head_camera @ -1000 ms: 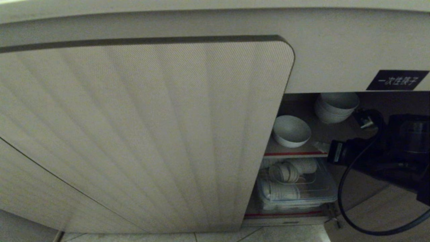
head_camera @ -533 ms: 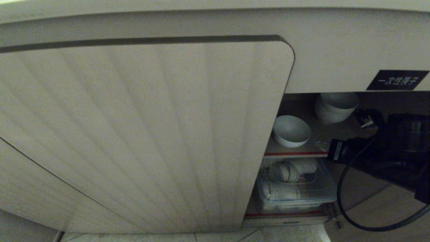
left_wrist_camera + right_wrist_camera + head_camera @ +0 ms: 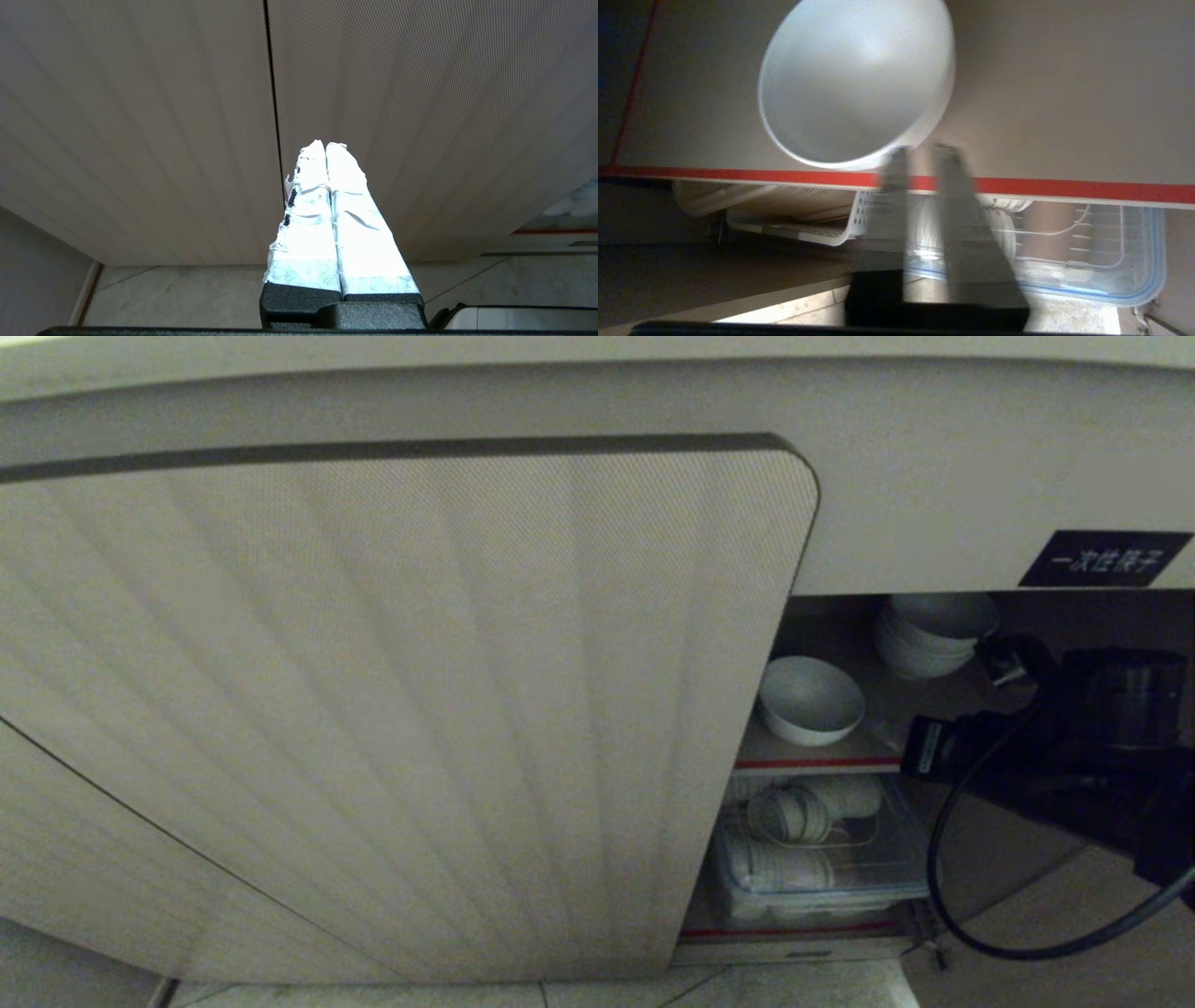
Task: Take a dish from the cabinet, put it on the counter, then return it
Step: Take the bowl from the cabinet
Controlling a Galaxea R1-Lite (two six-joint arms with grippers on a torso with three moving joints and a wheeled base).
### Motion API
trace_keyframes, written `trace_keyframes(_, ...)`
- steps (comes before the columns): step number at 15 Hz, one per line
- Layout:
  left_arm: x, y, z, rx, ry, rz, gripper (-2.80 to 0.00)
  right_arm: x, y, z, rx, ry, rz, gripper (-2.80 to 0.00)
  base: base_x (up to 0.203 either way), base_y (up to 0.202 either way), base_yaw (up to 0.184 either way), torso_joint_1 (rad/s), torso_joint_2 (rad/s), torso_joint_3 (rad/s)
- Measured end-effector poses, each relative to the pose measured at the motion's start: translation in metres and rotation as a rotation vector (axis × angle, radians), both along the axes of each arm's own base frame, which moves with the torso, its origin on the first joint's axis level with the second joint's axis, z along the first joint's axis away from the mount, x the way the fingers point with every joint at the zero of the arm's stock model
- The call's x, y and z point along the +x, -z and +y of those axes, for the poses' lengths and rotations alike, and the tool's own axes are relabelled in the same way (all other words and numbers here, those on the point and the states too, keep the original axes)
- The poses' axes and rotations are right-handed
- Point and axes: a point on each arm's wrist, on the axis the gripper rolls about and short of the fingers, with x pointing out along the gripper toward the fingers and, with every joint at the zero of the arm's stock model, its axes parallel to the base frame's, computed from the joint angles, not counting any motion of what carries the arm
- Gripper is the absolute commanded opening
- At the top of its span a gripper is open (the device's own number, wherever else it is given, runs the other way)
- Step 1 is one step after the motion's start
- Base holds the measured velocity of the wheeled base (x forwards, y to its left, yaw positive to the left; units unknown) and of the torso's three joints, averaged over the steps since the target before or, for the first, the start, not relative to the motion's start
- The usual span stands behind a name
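Three views, taking each in turn.

Head view: seeing the dish (image 3: 810,700) sitting upright on the upper shelf (image 3: 822,763) inside the cabinet (image 3: 420,709), w/ a stack of bowls (image 3: 934,630) further back and well apart from it. Noting a clear plastic box (image 3: 822,863) on the level below. Spotting the right arm (image 3: 1046,756) reaching in from the right, near the dish but not touching it.

Left wrist view: finding the left hand (image 3: 325,147) parked facing the ribbed door (image 3: 420,116), fingers pressed together, gripping nothing.

Right wrist view: finding the right hand (image 3: 922,154) hovering just at the shelf's red front edge (image 3: 1064,189), fingers parted only a crack, holding nothing. Seeing the dish (image 3: 854,84) just beyond the fingertips, near rim almost touching them, approx. in line w/ one finger.

Judging the handling: prob. glazed ceramic, so stiff, smooth, slippery, breakable if dropped; likely light enough for one hand. Reckoning the best hold as pinching the near rim wall, one finger inside, one outside. Needing a wider opening first. Avoiding a shove that slides it backwards.
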Motion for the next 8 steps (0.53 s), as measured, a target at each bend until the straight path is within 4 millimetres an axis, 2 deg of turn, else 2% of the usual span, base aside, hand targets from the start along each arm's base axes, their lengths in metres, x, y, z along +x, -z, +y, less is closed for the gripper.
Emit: trace_keyframes(8,0.0,0.0,0.0,0.0,0.0,0.0,-2.8,0.0067,-0.0021,0.0007,0.021,0.033,-0.02,0.0,0.0,0.0,0.0,0.0,0.0,0.0)
